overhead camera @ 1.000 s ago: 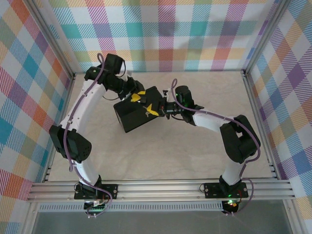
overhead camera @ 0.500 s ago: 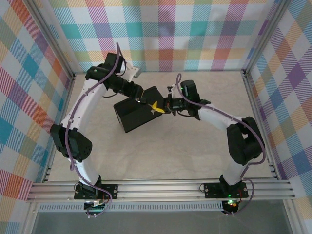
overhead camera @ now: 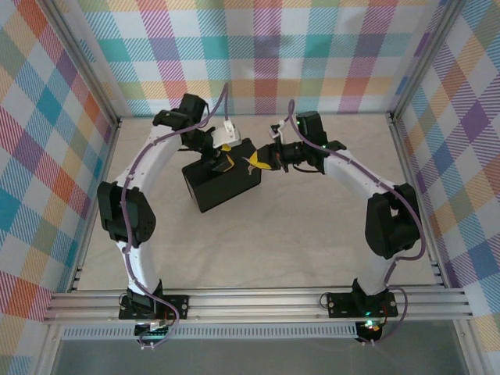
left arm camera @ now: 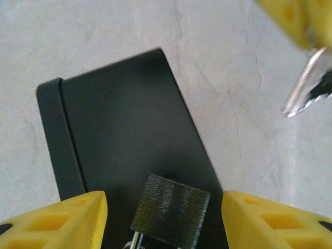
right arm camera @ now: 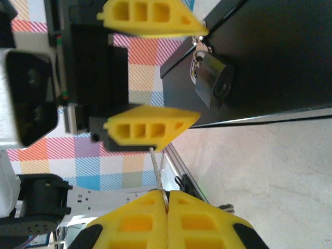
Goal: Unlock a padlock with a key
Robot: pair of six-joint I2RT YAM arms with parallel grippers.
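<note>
Two arms meet over the pale table point(overhead camera: 312, 250), where the black box point(overhead camera: 223, 187) lies well apart from the plaid walls point(overhead camera: 273, 55). The left gripper point(left arm camera: 164, 196) stands with its jaws wide apart over one end of the box and holds nothing. From the right wrist, the padlock point(right arm camera: 212, 80) hangs at the box's edge just beyond those yellow fingertips, with its keyhole facing out. The right gripper point(right arm camera: 167, 199) is pinched tight on the key point(right arm camera: 157, 168), whose blade points toward the lock but does not touch it.

With nothing steadying the lock, it will probably swing or twist when the blade meets it, and the key may skid off the keyhole. The thin blade could also pivot in its pinch. The lower left finger stands between blade and keyhole and narrows the approach. The padlock's dark body shows against the box between the left jaws.
</note>
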